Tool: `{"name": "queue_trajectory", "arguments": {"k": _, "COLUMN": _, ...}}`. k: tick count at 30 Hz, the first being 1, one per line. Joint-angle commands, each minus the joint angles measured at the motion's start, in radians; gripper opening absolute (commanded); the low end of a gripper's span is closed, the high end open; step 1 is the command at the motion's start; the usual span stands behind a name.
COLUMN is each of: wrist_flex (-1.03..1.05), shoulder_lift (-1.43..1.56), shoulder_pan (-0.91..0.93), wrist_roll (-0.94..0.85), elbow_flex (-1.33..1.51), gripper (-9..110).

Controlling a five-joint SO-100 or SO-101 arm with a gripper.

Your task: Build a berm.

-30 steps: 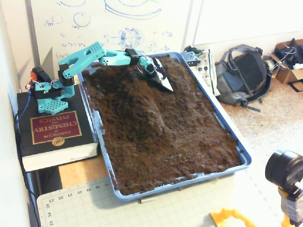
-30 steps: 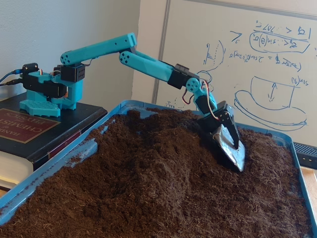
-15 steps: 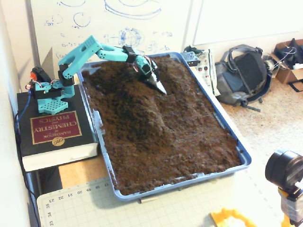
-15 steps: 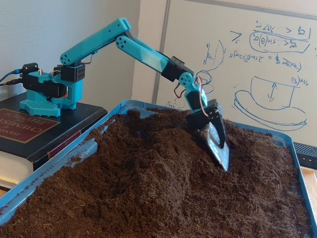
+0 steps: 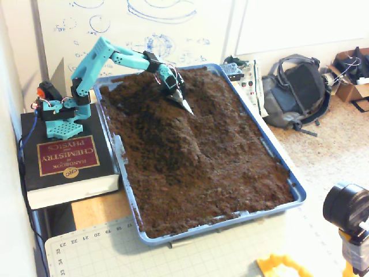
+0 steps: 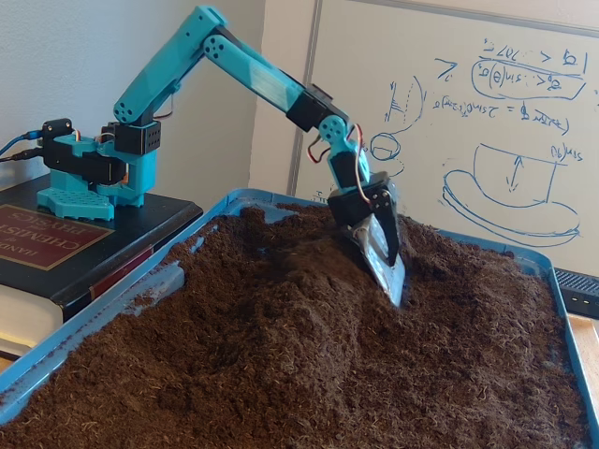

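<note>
Scoop down in the far soil, dragging toward the berm

My gripper carries a blade-like scoop; whether it opens I cannot tell. I tilt its tip into the soil just beyond the berm, in the far part of the tray, about midway across.

I see dark brown soil filling a blue tray. My arm is turquoise with black joints. Its base sits on a black book with a maroon, gold-lettered label.
</note>
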Motion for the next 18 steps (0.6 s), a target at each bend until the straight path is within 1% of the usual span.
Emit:
{"name": "queue_trajectory", "arguments": {"k": 1, "wrist_flex": 0.020, "shoulder_lift": 0.149, "shoulder_pan": 0.012, "wrist_roll": 0.008, "elbow_flex": 0.011, "gripper": 1}}
{"name": "queue_trajectory", "arguments": {"k": 5, "wrist_flex": 0.011, "shoulder_lift": 0.212, "shoulder_pan": 0.021, "wrist_roll": 0.041, "elbow_flex": -0.031, "gripper": 0}}
{"name": "queue_trajectory", "arguments": {"k": 9, "wrist_flex": 0.011, "shoulder_lift": 0.245, "shoulder_pan": 0.066, "wrist_roll": 0.080, "elbow_flex": -0.144, "gripper": 0}}
{"name": "queue_trajectory", "arguments": {"k": 15, "wrist_flex": 0.011, "shoulder_lift": 0.239, "shoulder_pan": 0.166, "wrist_roll": 0.069, "elbow_flex": -0.291, "gripper": 0}}
{"name": "queue_trajectory", "arguments": {"k": 18, "wrist_flex": 0.005, "shoulder_lift": 0.181, "shoulder_pan": 0.218, "wrist_roll": 0.066, "elbow_flex": -0.348, "gripper": 0}}
